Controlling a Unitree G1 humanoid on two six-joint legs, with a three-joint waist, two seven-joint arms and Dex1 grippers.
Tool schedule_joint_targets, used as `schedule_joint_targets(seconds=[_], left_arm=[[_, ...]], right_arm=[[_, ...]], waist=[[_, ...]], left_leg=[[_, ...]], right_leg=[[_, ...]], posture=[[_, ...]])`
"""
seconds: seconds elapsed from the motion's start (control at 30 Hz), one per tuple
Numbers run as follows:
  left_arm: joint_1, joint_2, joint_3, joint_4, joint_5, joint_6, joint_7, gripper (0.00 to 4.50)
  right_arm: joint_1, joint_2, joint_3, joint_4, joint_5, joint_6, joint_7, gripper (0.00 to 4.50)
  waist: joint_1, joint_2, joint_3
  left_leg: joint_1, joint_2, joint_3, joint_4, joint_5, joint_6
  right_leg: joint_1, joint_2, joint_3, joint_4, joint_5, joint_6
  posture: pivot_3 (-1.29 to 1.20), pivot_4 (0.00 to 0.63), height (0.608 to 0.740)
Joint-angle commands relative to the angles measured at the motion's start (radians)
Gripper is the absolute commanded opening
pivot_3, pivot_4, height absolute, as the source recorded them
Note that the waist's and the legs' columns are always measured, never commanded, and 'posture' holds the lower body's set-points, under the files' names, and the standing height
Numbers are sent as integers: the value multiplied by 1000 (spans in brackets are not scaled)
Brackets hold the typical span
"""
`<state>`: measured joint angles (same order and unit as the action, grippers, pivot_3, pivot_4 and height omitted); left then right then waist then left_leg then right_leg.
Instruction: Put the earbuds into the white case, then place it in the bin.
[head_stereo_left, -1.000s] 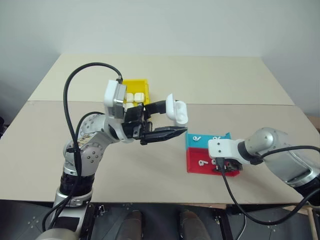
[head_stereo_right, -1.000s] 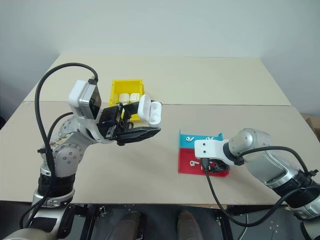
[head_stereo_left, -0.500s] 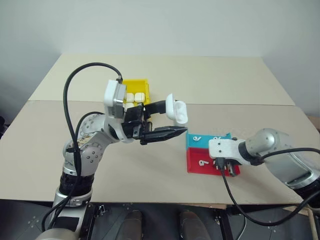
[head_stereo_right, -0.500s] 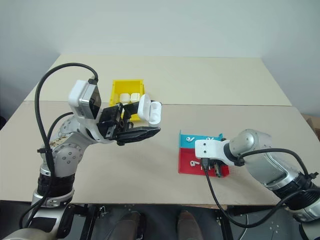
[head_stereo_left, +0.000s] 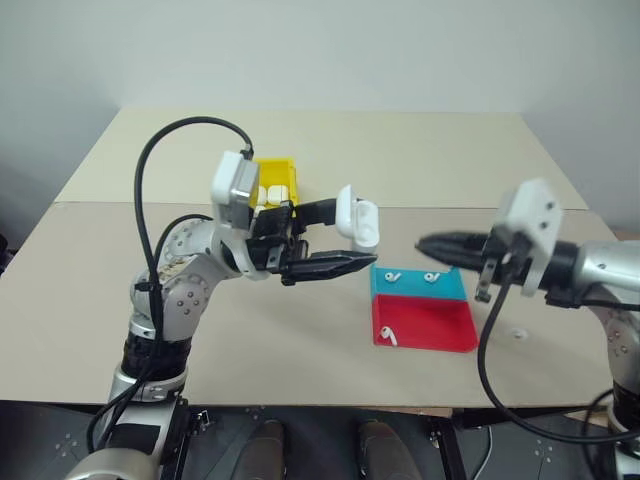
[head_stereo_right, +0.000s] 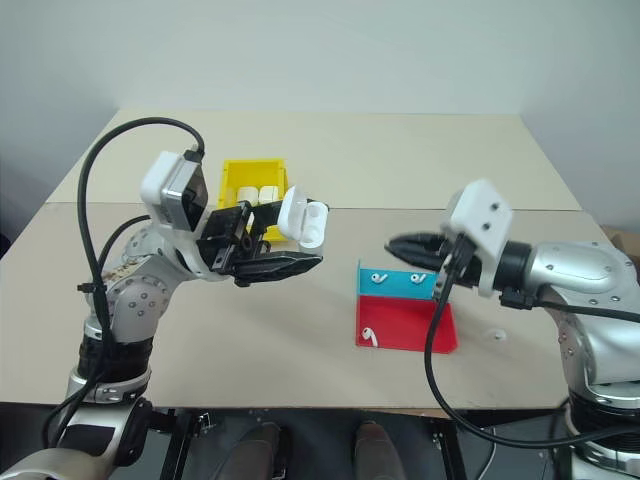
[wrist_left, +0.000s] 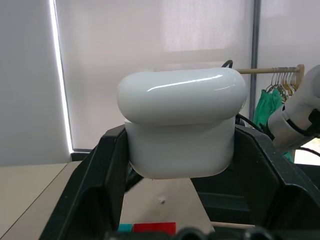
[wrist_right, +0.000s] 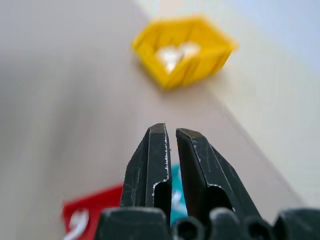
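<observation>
left gripper (head_stereo_left: 340, 240) fingers clamped on white case (head_stereo_left: 358, 222), held above the bench (head_stereo_left: 300, 340), lid flipped open, long axis roughly upright | right gripper (head_stereo_left: 432, 243) fingers narrow, near-level, aimed at the case, nothing visible between them | earbuds (head_stereo_left: 392, 276) in blue tray (head_stereo_left: 420, 285), one in red tray (head_stereo_left: 425, 325) | bin (head_stereo_left: 277, 178) behind left arm

No text, label, brand, number or sign can be read on anything here.
</observation>
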<state>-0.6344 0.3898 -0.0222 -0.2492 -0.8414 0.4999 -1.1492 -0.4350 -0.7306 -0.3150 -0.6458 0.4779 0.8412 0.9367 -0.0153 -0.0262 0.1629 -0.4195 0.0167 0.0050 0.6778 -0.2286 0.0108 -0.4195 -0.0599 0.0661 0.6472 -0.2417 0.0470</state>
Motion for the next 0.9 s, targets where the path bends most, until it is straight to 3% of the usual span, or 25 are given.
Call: schedule_joint_targets(seconds=[0.03, 0.9], left_arm=[[-18, 13, 7, -5, -9, 3, -20, 2792], [74, 54, 44, -96, -57, 32, 44, 2792]], right_arm=[[6, 23, -23, -45, 42, 19, -105, 603], [89, -205, -89, -34, 291, 78, -140, 603]], waist=[[1, 0, 0], [2, 0, 0]], left_leg=[[0, 0, 0, 0, 0, 0], [0, 0, 1, 0, 0, 0]], right_leg=[[0, 0, 0, 0, 0, 0], [0, 0, 0, -1, 0, 0]], posture=[[0, 150, 740], [0, 150, 740]])
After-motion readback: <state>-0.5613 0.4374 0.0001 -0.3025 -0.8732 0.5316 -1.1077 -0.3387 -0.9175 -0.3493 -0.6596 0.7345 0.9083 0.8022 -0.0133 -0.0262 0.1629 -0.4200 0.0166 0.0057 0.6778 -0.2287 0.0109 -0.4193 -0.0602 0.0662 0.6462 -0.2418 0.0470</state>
